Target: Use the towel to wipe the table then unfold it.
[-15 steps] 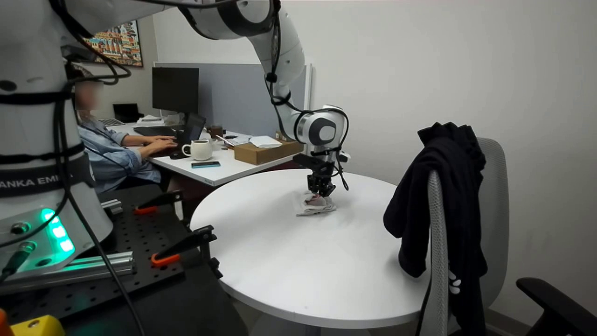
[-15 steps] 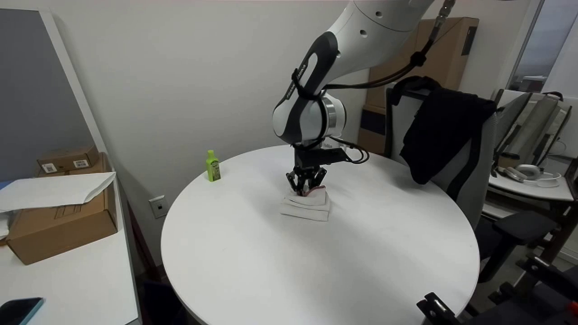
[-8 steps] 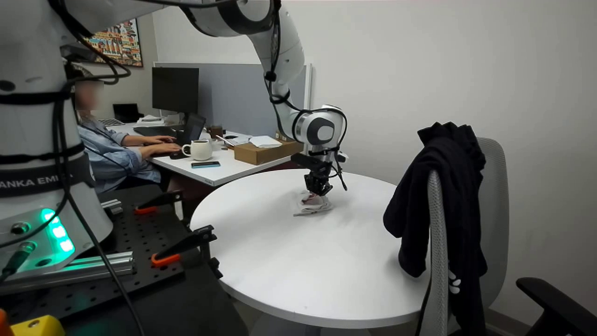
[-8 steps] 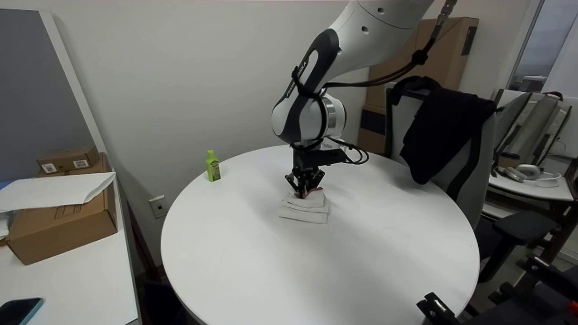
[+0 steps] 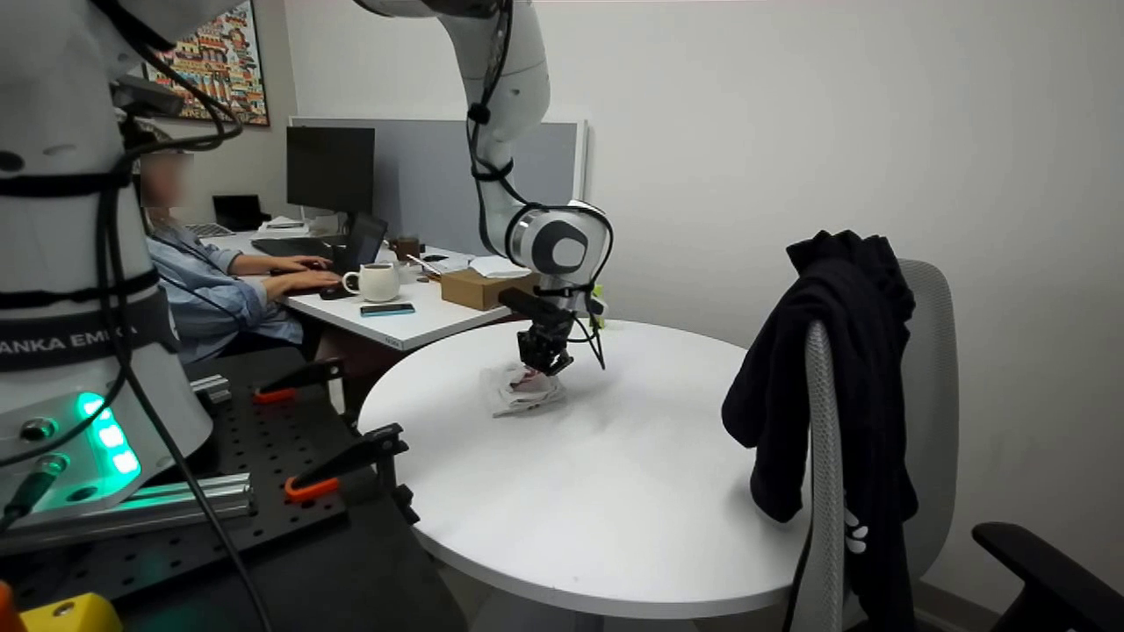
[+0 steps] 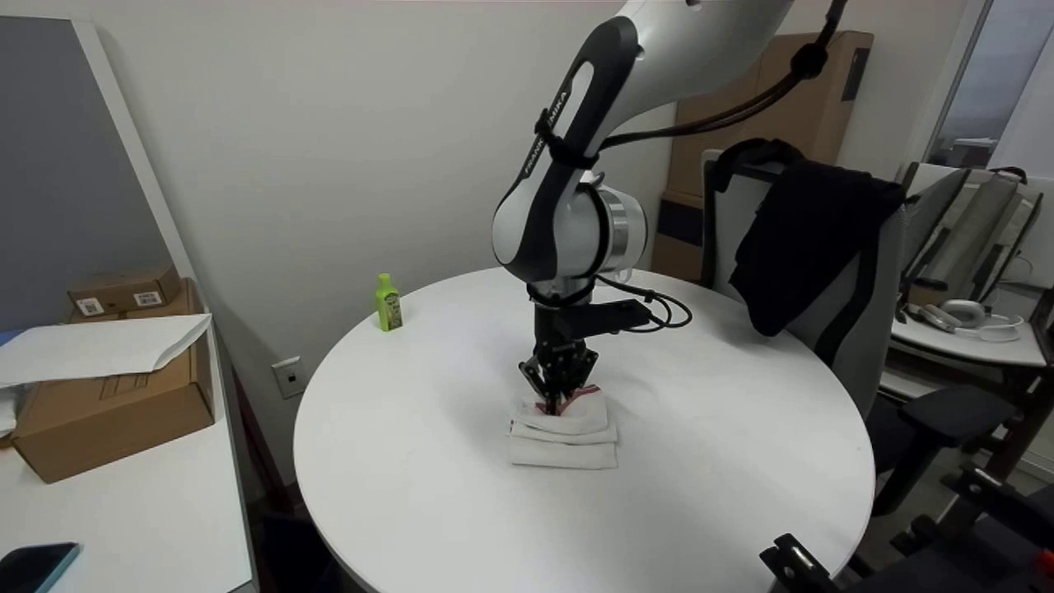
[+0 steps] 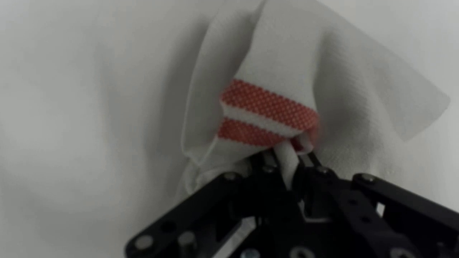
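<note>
A white towel with red stripes lies folded and bunched on the round white table (image 5: pixel 615 491). It shows in both exterior views, as the towel (image 5: pixel 520 395) and the layered towel (image 6: pixel 564 450). My gripper (image 6: pixel 558 405) points down at the towel's red-striped upper part, low over the table. In the wrist view the gripper (image 7: pixel 287 163) is shut on a fold of the towel (image 7: pixel 283 57), with white cloth between the fingers. The red stripes bulge just beyond the fingertips. The fingertips themselves are partly hidden by cloth.
A green bottle (image 6: pixel 389 303) stands at the table's far edge, partly behind the wrist (image 5: pixel 598 307). A chair with a black garment (image 5: pixel 825 369) stands against the table. A desk with a mug (image 5: pixel 376 283) and cardboard box (image 5: pixel 492 288) is beside the table, where a person sits.
The gripper and towel have slid together across the table, toward the robot base side and away from the green bottle, mostly in the last half second. The gripper has closed tighter on the towel.
</note>
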